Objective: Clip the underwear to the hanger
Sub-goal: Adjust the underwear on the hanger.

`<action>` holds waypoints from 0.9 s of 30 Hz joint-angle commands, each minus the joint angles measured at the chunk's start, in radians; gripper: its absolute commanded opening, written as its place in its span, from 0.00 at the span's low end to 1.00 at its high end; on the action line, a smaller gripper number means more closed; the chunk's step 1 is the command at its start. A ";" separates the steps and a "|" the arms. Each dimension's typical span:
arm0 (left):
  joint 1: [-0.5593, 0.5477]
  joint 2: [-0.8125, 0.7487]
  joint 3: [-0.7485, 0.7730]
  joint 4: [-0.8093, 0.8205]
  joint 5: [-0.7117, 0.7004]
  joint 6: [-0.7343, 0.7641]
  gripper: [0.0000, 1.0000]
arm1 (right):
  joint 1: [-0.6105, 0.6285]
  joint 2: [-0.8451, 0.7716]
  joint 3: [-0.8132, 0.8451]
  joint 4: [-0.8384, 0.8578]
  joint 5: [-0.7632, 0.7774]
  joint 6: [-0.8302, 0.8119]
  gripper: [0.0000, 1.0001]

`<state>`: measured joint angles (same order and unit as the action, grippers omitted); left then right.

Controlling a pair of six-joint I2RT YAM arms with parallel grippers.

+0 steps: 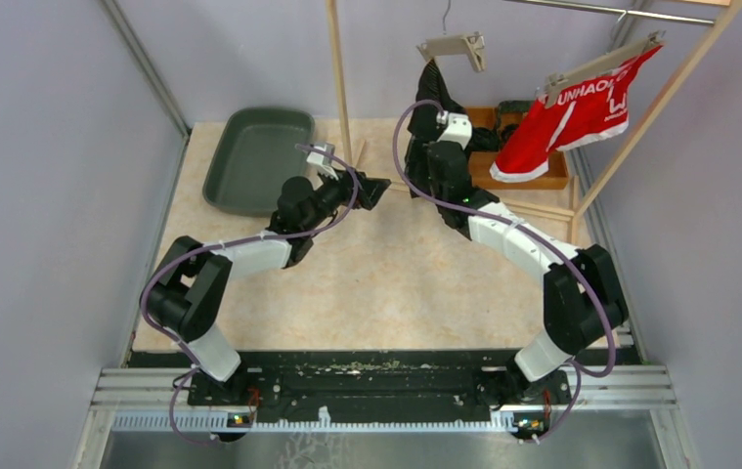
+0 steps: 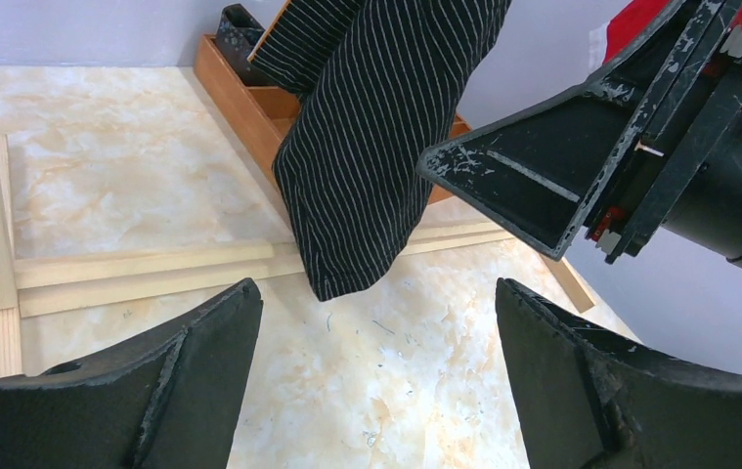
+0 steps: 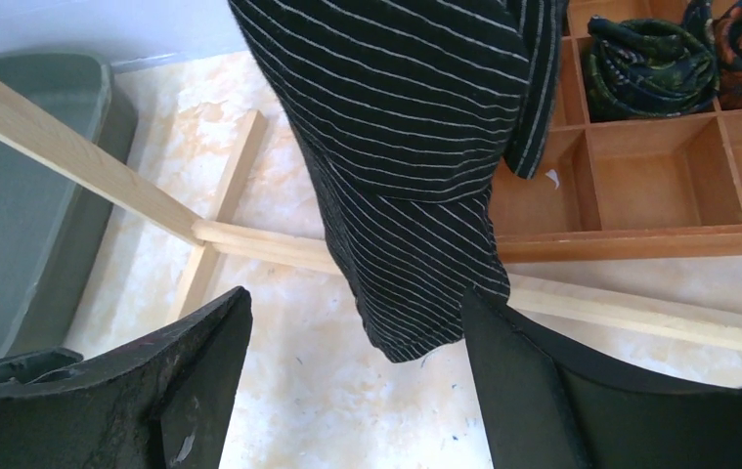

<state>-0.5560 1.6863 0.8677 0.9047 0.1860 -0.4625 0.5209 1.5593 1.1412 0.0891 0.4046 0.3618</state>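
1. The black pinstriped underwear (image 1: 427,93) is hanging in the upper middle of the overhead view, dangling from the left end of the hanger (image 1: 453,46). From where I'm standing it looks caught at one corner only, with the rest drooping in a narrow fold toward the tabletop (image 1: 386,283).
2. The hanger's right end is showing bare, so I'd say the job is sitting about halfway: one clip seemingly done, the second waiting.
3. The right gripper (image 3: 355,298) is hovering just beside the drooping cloth. Its jaws are standing wide with nothing between them, and the hem is hanging just beyond the tips.
4. The left gripper (image 2: 376,293) is pointing at the same cloth from the middle left, a little lower and farther off. Its jaws are likewise spread wide and holding nothing.
5. As I'm reading it, the next move is calling for one arm to pinch the loose lower corner and lift it to the free clip. The fabric is limp and folded on itself, so finding the true corner could be fiddly.
6. Farther out, a red garment (image 1: 572,112) is hanging at the upper right, a wooden box (image 3: 631,186) of compartments is sitting beneath it, and a green tray (image 1: 254,161) is lying at the upper left.
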 commanded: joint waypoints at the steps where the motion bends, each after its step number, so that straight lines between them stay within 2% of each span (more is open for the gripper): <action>1: 0.010 -0.039 -0.015 0.019 -0.008 0.018 0.94 | 0.005 -0.004 0.043 0.041 0.065 0.004 0.78; 14: 0.021 -0.021 -0.011 0.027 -0.008 -0.007 0.95 | 0.010 -0.005 0.054 0.016 0.090 -0.004 0.78; 23: 0.106 0.074 -0.081 0.349 0.229 -0.250 0.99 | 0.009 0.010 0.071 0.032 0.047 -0.014 0.79; 27: 0.125 0.139 -0.078 0.471 0.291 -0.362 0.99 | 0.009 0.020 0.087 0.033 0.042 -0.022 0.79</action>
<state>-0.4446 1.7691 0.7971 1.1751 0.3618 -0.6800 0.5236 1.5688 1.1625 0.0841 0.4580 0.3580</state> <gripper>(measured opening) 0.989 0.792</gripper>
